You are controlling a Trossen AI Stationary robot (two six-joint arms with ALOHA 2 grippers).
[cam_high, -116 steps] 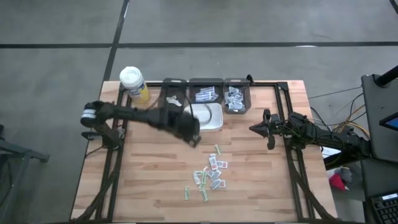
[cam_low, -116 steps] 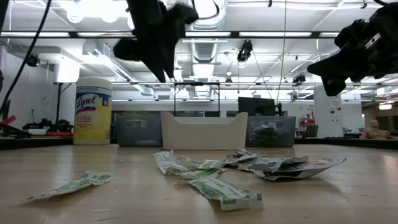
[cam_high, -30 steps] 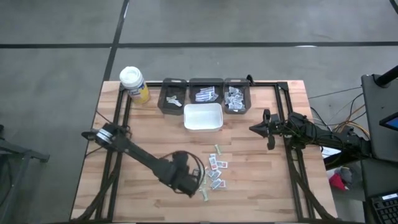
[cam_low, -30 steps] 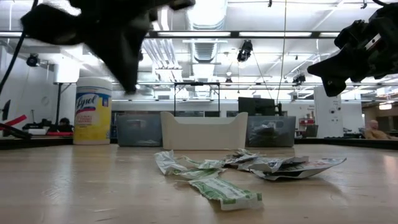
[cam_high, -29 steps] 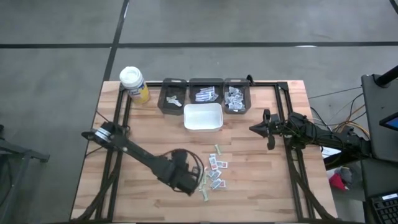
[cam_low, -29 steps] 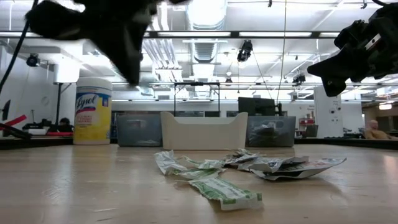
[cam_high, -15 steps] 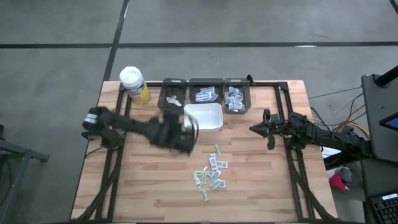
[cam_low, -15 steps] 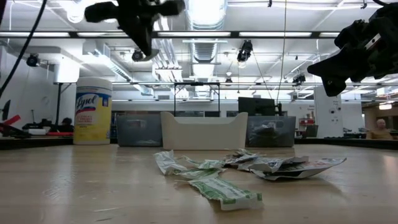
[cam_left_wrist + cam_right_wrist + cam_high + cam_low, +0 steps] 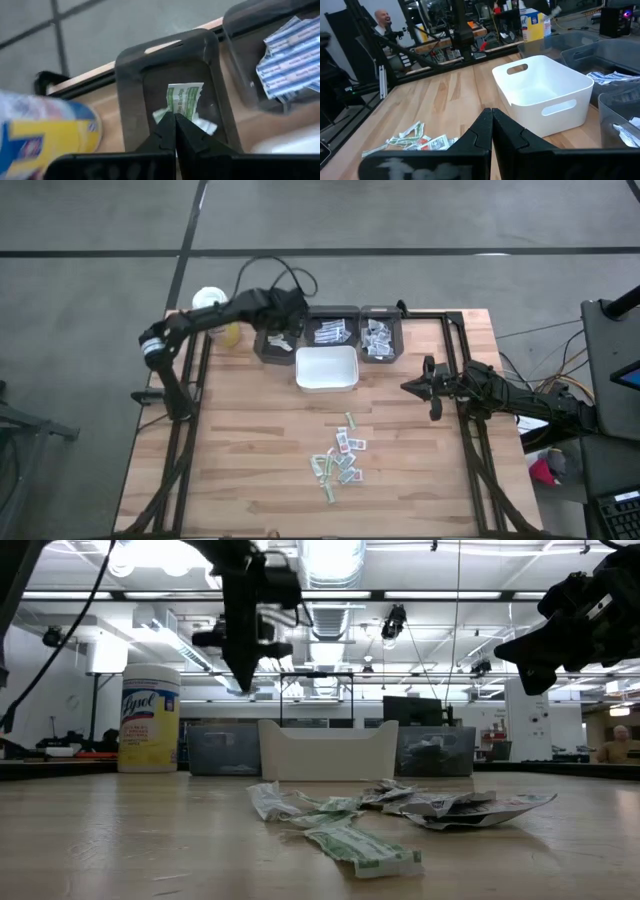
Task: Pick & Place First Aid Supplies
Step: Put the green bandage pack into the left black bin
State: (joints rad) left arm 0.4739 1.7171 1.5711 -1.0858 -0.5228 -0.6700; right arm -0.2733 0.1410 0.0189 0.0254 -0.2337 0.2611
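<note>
My left gripper [image 9: 285, 332] hangs over the left dark bin [image 9: 270, 348] at the table's far edge, pointing steeply down, shut on a white packet with green print [image 9: 184, 96]. White packets [image 9: 206, 126] lie on that bin's floor. The other first aid supplies lie in a loose pile [image 9: 340, 460] on the wood toward the near side, also in the low view [image 9: 400, 805] and the right wrist view [image 9: 415, 137]. My right gripper [image 9: 405, 387] waits shut and level above the table's right side, touching nothing. My left gripper pinches the green-printed packet by its near end [image 9: 173, 111] between its two fingertips, coming from above and slanting toward the far edge. The packet sticks out past the fingertips, lifted clear above the bin's floor.
A white tub [image 9: 326, 367] stands just in front of three dark bins; the middle bin [image 9: 330, 330] holds blue-striped strips and the right bin [image 9: 378, 335] holds grey-white packets. A white-capped yellow bottle [image 9: 212, 308] stands left of the bins. A black frame rail [image 9: 190, 430] runs along the table's sides.
My left gripper has risen from beside the pile near the front and swept toward the table's far edge, past the white tub, turning as it went. It now hangs over the left dark bin and has stayed shut on the way.
</note>
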